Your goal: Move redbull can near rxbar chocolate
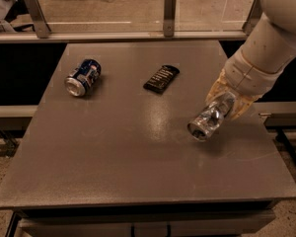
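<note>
Redbull can (205,123): right half of table (138,152), tilted, silver end facing front-left, upper end gripped. Gripper (226,107) pinching redbull can between tan fingers (218,89), white arm (266,43) reaching in from upper right. Whether can touches tabletop: cannot tell. Rxbar chocolate (162,78): flat on table, up-left of can, apart from it. Blue can (83,77): on its side, far left, well apart from bar.

At the right side of the grey table (138,162), the gripper (223,106) grips a tilted silver can (206,122), with a black bar (162,78) lying further back toward the middle and a blue can (83,77) on its side far left.
</note>
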`<action>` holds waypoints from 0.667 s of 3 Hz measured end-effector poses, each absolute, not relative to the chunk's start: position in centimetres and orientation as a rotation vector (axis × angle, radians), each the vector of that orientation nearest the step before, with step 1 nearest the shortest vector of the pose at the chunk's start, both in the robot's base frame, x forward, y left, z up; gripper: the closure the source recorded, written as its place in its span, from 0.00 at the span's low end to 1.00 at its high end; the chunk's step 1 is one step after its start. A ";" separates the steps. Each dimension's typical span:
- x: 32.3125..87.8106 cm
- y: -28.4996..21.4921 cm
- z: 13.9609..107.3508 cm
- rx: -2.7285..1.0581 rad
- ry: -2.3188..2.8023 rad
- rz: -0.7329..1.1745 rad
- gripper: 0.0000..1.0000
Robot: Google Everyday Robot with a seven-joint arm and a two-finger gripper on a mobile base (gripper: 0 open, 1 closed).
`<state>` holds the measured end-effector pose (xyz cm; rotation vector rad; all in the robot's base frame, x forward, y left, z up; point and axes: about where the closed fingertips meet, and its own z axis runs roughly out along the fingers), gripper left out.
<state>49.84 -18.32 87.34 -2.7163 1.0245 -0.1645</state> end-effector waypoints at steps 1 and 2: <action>53.1 -19.1 88.2 -2.576 0.928 -0.229 1.00; 55.9 -19.0 87.5 -2.439 0.829 -0.317 1.00</action>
